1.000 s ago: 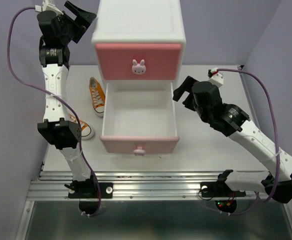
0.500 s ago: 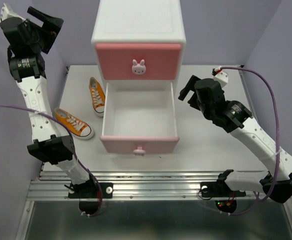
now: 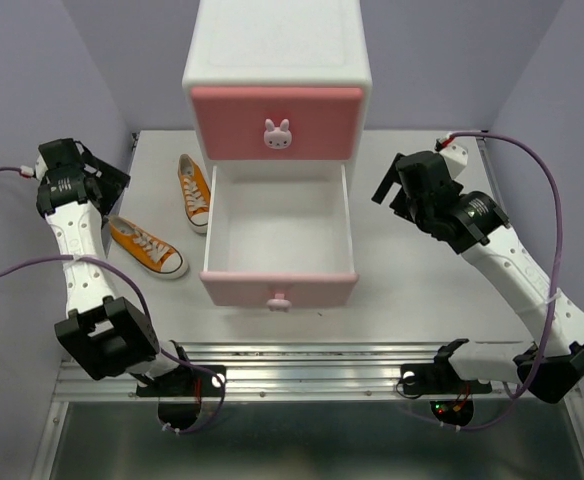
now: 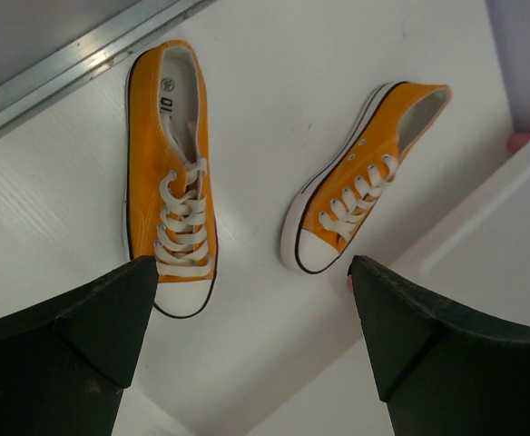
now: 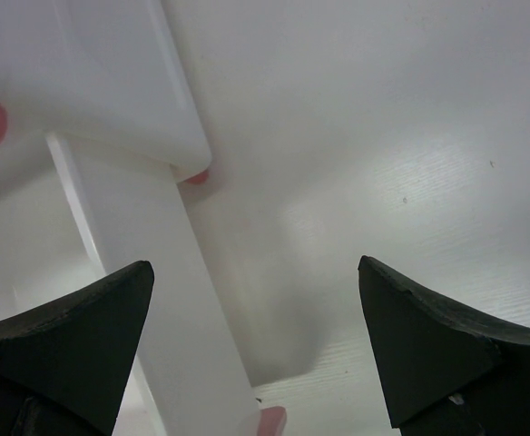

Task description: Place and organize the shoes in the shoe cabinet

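Observation:
The shoe cabinet (image 3: 277, 60) stands at the back centre, its upper pink drawer shut. Its lower drawer (image 3: 280, 290) is pulled out and holds nothing. Two orange shoes lie left of it: one (image 3: 194, 190) beside the drawer's back corner, one (image 3: 148, 248) nearer the front. Both show in the left wrist view, one at the left (image 4: 170, 218) and one at the right (image 4: 365, 204). My left gripper (image 3: 115, 182) (image 4: 251, 282) is open above and left of them, holding nothing. My right gripper (image 3: 387, 186) (image 5: 256, 272) is open and empty, right of the open drawer. The white shoes are out of view.
The drawer's white side wall (image 5: 156, 300) and the cabinet's bottom corner (image 5: 179, 150) fill the left of the right wrist view. Purple walls close in the table (image 3: 422, 290) on the left, back and right. A metal rail (image 3: 302, 365) runs along the front edge.
My left arm has swung down from high beside the cabinet top to low at the table's left, over the orange shoes. My right gripper has drawn a little right, away from the drawer.

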Available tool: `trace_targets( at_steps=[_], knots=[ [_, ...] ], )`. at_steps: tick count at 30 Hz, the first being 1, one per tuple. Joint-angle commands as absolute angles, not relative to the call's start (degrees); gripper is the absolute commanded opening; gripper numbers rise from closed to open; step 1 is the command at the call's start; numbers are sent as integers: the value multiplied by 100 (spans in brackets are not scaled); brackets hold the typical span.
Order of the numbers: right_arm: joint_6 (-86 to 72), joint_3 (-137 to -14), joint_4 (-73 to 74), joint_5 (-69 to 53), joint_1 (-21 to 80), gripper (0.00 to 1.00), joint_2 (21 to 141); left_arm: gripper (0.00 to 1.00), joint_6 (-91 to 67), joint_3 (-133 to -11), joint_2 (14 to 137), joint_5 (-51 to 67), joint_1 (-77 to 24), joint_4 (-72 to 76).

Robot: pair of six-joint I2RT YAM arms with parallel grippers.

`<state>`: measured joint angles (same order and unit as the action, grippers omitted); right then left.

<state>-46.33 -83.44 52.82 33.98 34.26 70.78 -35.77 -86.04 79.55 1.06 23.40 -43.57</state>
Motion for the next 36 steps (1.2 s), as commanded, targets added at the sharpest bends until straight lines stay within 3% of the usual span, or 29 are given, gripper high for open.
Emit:
trace_targets(
  at_steps=[1,13,20,33,36],
  knots=[
    [-4597,-8341,5616,3104,3279,100,7180,99,-3498,-8087,8033,-70,2355,-3877],
    [-3552,-9131,5765,2303,3111,100,8032,98,-3322,-7674,8965,-1124,2364,-3577],
    [-3664,-9238,5871,2303,3006,100,8209,98,-3164,-7005,9210,-721,2355,-2857],
    [-3990,-9097,5660,2188,2900,100,8174,94,-3252,-7022,10010,-308,2320,-2101],
    [-3973,-9114,5660,2215,2900,100,8235,90,-3322,-7031,10125,-281,2303,-2101]
  ],
)
